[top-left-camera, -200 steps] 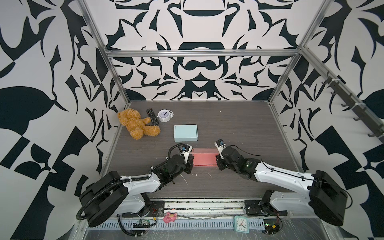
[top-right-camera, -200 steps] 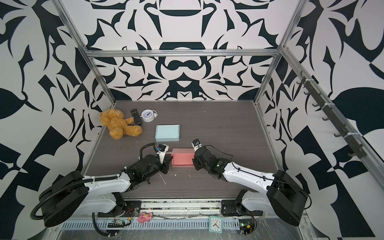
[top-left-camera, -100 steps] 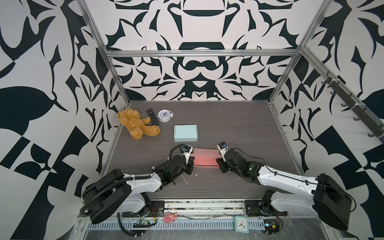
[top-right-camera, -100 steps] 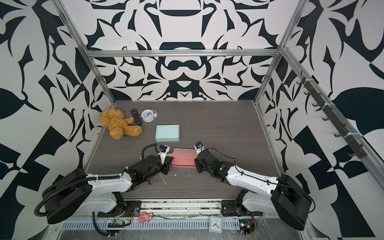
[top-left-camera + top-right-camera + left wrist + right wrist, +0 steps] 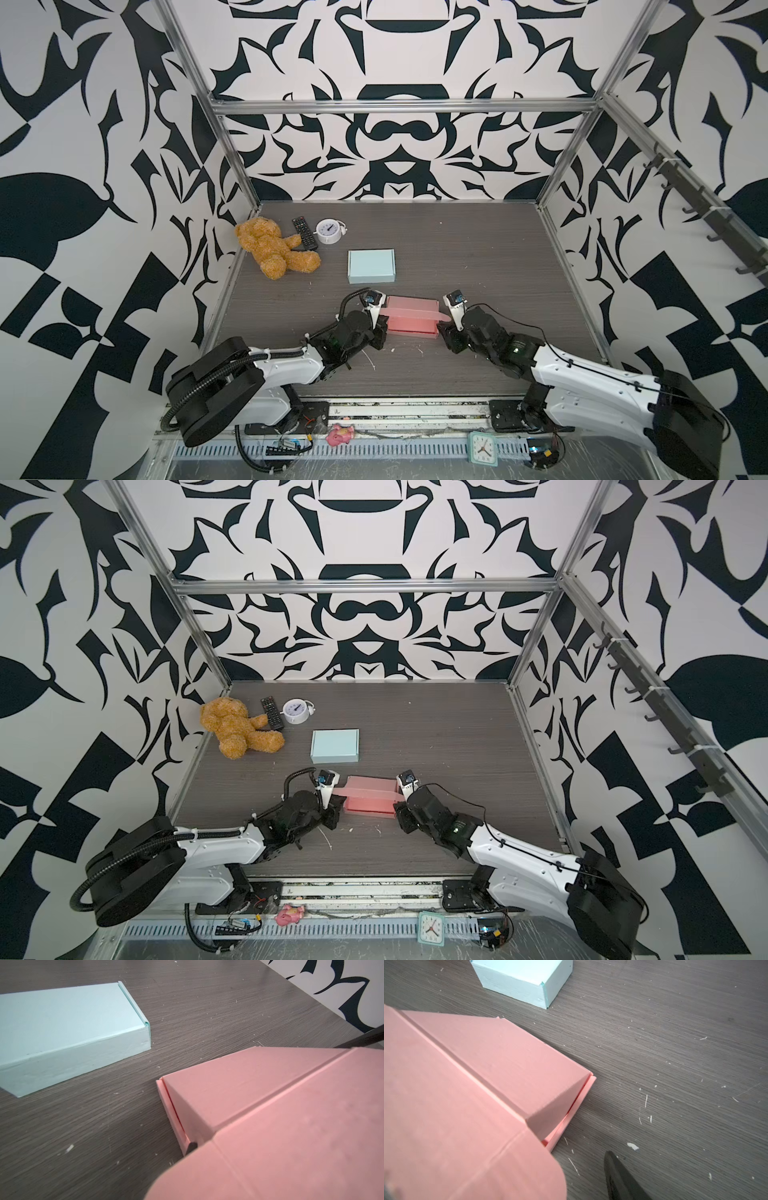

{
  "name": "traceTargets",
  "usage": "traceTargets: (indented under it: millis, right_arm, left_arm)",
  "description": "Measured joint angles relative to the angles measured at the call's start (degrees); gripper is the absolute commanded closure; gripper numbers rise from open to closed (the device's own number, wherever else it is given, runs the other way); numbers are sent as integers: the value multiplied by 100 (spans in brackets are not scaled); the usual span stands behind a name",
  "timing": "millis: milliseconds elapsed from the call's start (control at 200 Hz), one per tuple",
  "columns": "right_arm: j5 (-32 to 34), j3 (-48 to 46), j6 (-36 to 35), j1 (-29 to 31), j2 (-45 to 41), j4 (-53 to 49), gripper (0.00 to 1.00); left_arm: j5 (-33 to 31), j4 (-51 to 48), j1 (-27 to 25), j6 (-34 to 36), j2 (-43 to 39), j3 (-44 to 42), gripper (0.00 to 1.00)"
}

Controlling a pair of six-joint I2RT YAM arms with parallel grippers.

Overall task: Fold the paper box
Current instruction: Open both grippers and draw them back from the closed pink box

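The pink box [image 5: 411, 320] lies on the table [image 5: 478, 257], on the near side of the blue box [image 5: 371, 266] and a little to its right, not touching it. In both top views its lid is raised and slanted, and one small flap sticks out at each end. The blue box is closed and flat.

The left gripper [image 5: 381, 328] is at the end of the pink box that is under the blue box. In the left wrist view the flap with a round corner covers almost all of it. Only one dark fingertip [image 5: 192, 1146] shows, beside the box wall, so I cannot tell whether the jaws are loose or clenched.

The right gripper [image 5: 445, 332] is at the other end, further from the blue box. In the right wrist view one finger [image 5: 618, 1178] stands apart from the flap, with bare table between them. The jaws are released and hold nothing.
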Motion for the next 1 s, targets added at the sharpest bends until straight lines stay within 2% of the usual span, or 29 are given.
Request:
traceTargets:
  millis: [175, 235, 370, 445, 455, 490, 600, 725, 865, 1000]
  right_arm:
    - [-98, -114, 11, 0, -376, -4, 37]
    - [-109, -146, 33, 0, -505, -24, 36]
    - [-125, -205, 118, 0, -761, -96, 33]
    - [-155, -251, 175, 0, -903, -138, 31]
    - [-162, -256, 181, 0, -916, -144, 31]
    - [-203, -278, 192, 0, -990, -166, 30]
    - [-382, -345, 251, 2, -1279, -249, 23]
    - [-522, -358, 337, 33, -1482, -339, 19]
    - [-529, -323, 494, 55, -1519, -643, 17]
    - [-590, -262, 839, 74, -1794, -861, 16]
  left_arm:
    - [103, -503, -20, -37, -450, -7, 40]
    - [155, -693, -22, -133, -706, -11, 31]
    - [289, -1259, -35, -245, -1279, -4, 18]
    - [367, -1674, -35, -319, -1582, 15, 16]
    - [374, -1716, -35, -313, -1613, 20, 12]
    - [387, -1978, -35, -365, -1768, 42, 10]
    - [426, -2907, -35, -505, -2269, 214, 6]
    - [553, -3871, -35, -643, -3049, 483, 0]
    - [673, -4756, -35, -761, -3783, 778, 1]
    - [767, -5469, -35, -817, -3943, 1239, 1]
